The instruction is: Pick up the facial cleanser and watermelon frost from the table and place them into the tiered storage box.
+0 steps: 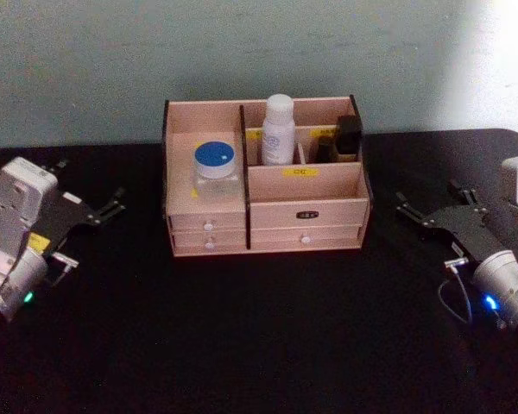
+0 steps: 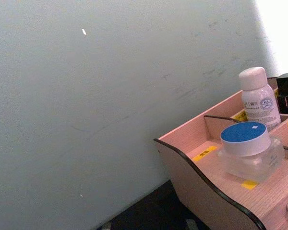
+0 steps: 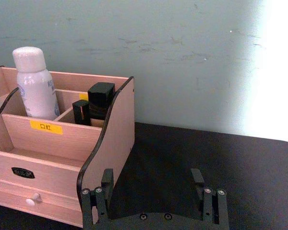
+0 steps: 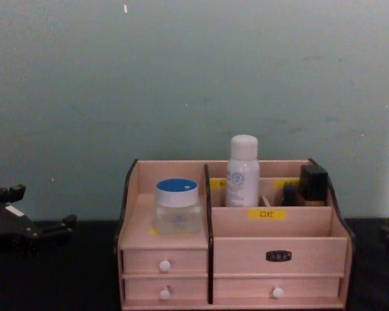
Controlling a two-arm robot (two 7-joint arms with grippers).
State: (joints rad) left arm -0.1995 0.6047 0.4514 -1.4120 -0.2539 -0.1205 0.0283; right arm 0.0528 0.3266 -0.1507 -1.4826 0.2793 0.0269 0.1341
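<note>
The tiered storage box (image 1: 306, 203) stands at the middle back of the black table. A clear jar with a blue lid (image 1: 216, 169) sits in its left compartment. A white bottle (image 1: 278, 129) stands upright in the back middle compartment. I cannot read which of them is the facial cleanser and which the watermelon frost. My left gripper (image 1: 88, 184) rests open at the table's left. My right gripper (image 1: 427, 197) rests open at the right, with nothing between its fingers (image 3: 105, 189). The chest view shows the jar (image 4: 177, 206) and the bottle (image 4: 242, 172) from the front.
Black cosmetic containers (image 1: 349, 136) fill the box's back right compartment. Two rows of small drawers with white knobs (image 4: 165, 265) are closed. A pale wall rises right behind the box. Bare black tabletop (image 1: 259, 336) lies in front of it.
</note>
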